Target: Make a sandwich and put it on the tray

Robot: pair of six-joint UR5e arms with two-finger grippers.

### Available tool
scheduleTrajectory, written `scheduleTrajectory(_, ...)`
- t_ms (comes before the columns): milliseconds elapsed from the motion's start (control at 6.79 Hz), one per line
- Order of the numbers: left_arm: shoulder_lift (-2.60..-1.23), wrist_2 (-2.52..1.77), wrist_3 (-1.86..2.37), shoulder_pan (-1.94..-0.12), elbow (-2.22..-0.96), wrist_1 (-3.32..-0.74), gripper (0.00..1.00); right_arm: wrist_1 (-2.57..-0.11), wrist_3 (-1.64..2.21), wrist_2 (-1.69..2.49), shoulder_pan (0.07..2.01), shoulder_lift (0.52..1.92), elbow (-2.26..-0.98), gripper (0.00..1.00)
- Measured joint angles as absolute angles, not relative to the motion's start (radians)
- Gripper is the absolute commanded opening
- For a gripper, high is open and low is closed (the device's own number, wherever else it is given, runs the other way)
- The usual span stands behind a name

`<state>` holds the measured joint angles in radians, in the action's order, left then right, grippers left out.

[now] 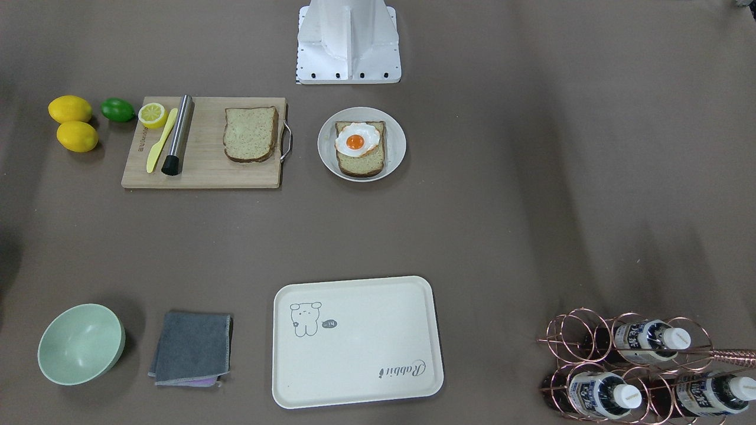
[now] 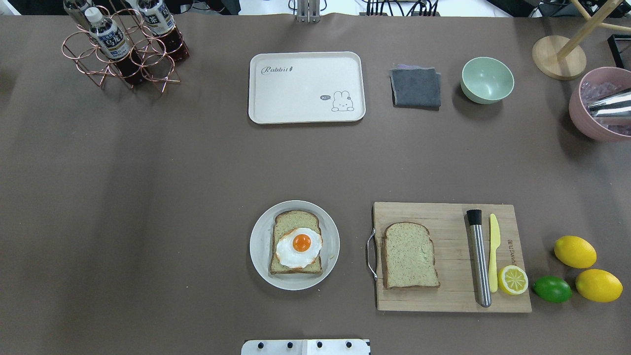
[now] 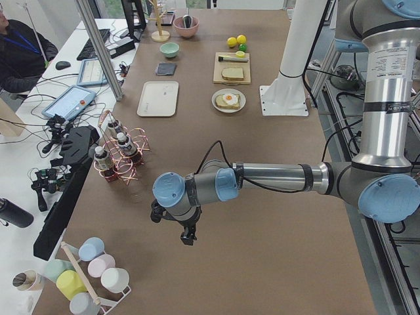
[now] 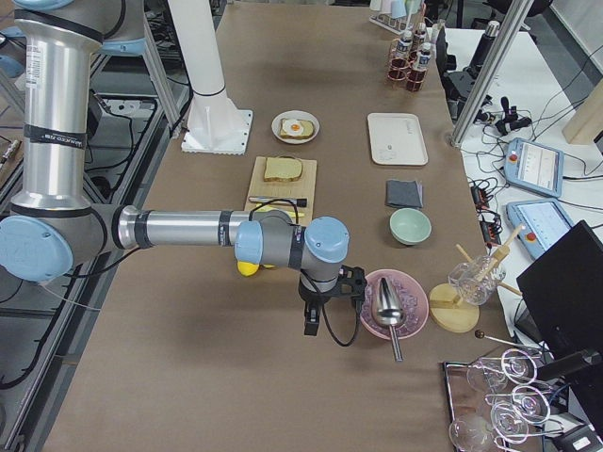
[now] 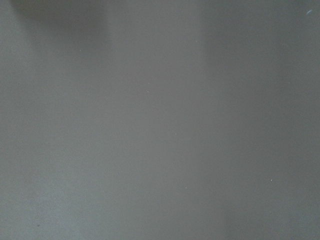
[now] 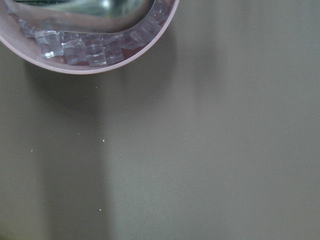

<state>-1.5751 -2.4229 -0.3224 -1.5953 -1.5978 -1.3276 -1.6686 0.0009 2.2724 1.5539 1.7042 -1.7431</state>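
One bread slice topped with the fried egg lies on a round white plate near the robot's base. The second slice lies on the wooden cutting board. The cream tray sits bare at the far side. My left gripper hangs over bare table at the left end, far from the food. My right gripper hangs at the right end beside a pink bowl. Both show only in the side views, so I cannot tell whether they are open or shut.
On the board lie a steel muddler, a yellow knife and a half lemon. Lemons and a lime sit right of it. A grey cloth, green bowl and bottle rack stand along the far side.
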Motion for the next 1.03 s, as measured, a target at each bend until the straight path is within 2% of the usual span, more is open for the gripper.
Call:
scheduleTrajectory(589,-1.673,-2.434,-0.312,-1.601,-1.599,-1.361,0.99,-1.523,0.005,2.29,1.554,1.705,-1.75,1.0)
scheduleTrajectory(1031,-1.688,-2.434,-0.151,-1.615,-1.644,-1.659,0.97,-1.248,0.058,2.334,1.485,1.69,-1.779,1.0)
